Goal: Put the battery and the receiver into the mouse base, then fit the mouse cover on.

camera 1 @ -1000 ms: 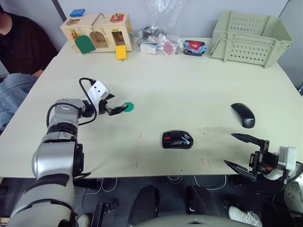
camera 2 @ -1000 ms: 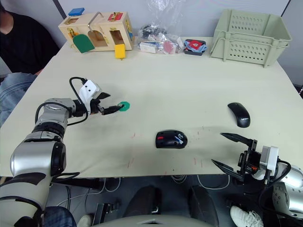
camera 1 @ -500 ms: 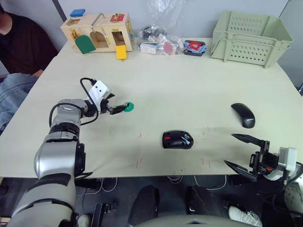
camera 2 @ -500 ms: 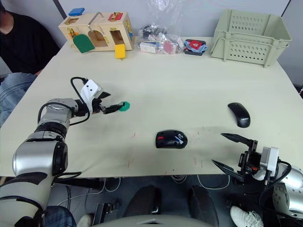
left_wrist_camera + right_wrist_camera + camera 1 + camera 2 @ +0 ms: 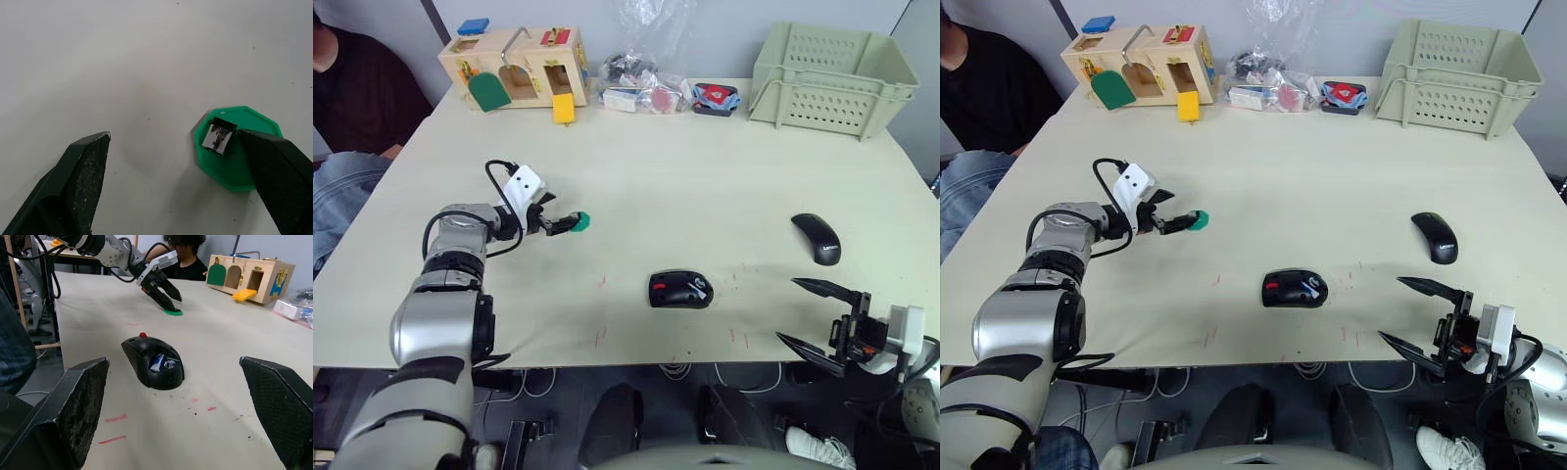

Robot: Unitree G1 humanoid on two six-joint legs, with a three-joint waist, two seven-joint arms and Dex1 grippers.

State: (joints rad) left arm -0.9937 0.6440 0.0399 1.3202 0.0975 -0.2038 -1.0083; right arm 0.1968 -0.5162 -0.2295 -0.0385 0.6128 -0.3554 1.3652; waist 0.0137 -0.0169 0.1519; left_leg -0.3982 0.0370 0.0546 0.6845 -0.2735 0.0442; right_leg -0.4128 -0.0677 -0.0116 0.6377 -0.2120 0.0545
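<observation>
Battery (image 5: 157,362) lies lengthwise inside mouse base (image 5: 680,290); left hand (image 5: 171,181) spread around receiver (image 5: 218,137); right hand (image 5: 815,313) released.

The robot's left arm was built of rounded silver-grey metal segments joined by black bands, with a thin black cable looping up near the wrist. A small white block with two dark dots sat behind the left end effector (image 5: 557,224), whose two fingers were black and tapered to points. The right end effector (image 5: 815,314) had the same pointed black fingers, rough-textured up close, on a black bracket with a white block behind.
</observation>
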